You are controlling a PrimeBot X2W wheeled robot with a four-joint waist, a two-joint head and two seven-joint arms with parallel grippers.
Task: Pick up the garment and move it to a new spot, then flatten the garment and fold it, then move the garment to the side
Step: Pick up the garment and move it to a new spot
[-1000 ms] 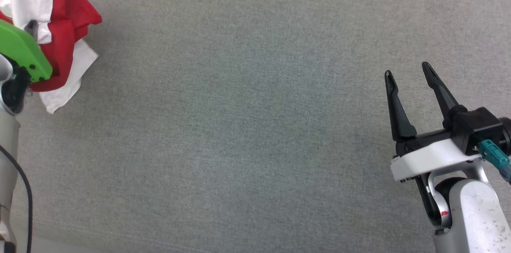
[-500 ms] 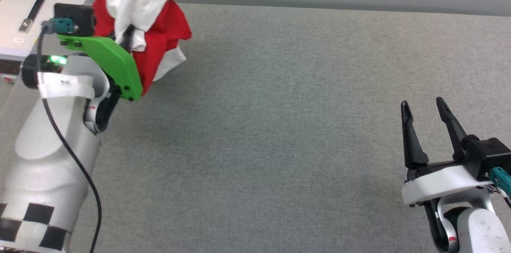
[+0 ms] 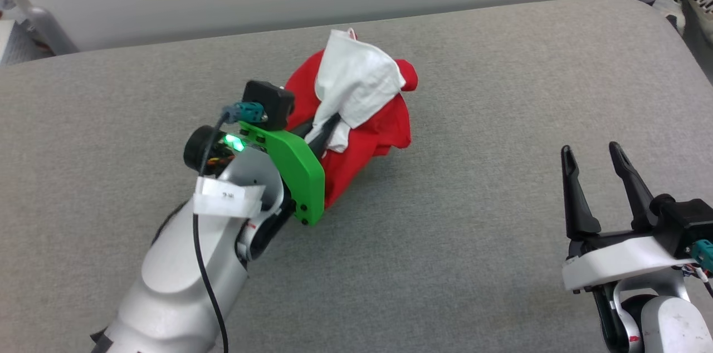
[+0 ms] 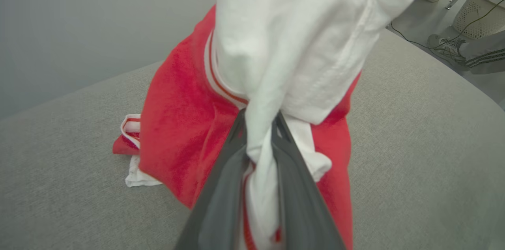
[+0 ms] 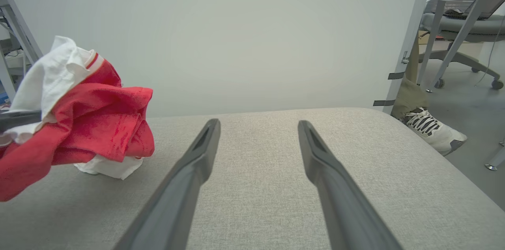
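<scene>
The garment (image 3: 367,133), red with a white sleeve, hangs bunched from my left gripper (image 3: 330,126) near the middle of the grey padded table (image 3: 457,264). In the left wrist view the left gripper (image 4: 258,118) is shut on a twisted white fold, with the red garment (image 4: 177,124) draped around it and its lower edge resting on the table. The right wrist view shows the garment (image 5: 98,124) at the left, lifted into a lump. My right gripper (image 3: 590,150) stands open and holds nothing at the lower right, well apart from the cloth; its fingers (image 5: 189,179) point across bare table.
A pale wall runs behind the table's far edge. A person's shoe (image 5: 432,129) stands on the floor off the table's right end, with chair and desk legs (image 5: 465,25) behind it. The table's right corner (image 3: 657,24) is rounded.
The head camera has swung, so the whole picture shifted. My left gripper has carried the garment from the far left toward the table's middle, nearer the right gripper, which stays open.
</scene>
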